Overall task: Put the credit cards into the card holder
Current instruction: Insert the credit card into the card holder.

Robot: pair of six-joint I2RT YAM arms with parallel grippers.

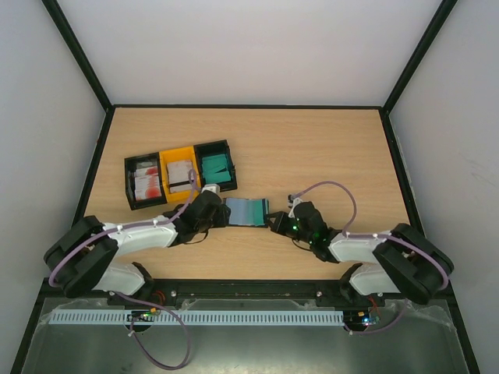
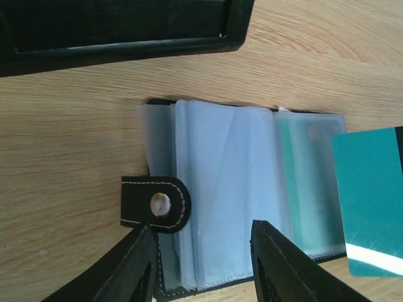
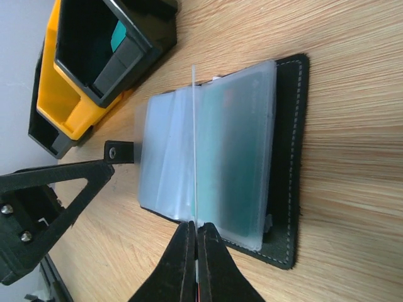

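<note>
Arms [image 1: 148, 234] crouch low over the card holder [image 2: 233, 189]: right gripper [image 3: 194, 233] pinches a teal card [image 2: 371, 201], left gripper [image 2: 201, 239] half-open, empty.

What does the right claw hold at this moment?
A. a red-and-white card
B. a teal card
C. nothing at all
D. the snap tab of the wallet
B: the right claw is shut on a teal card, which its own camera shows edge-on over the open wallet.
</note>
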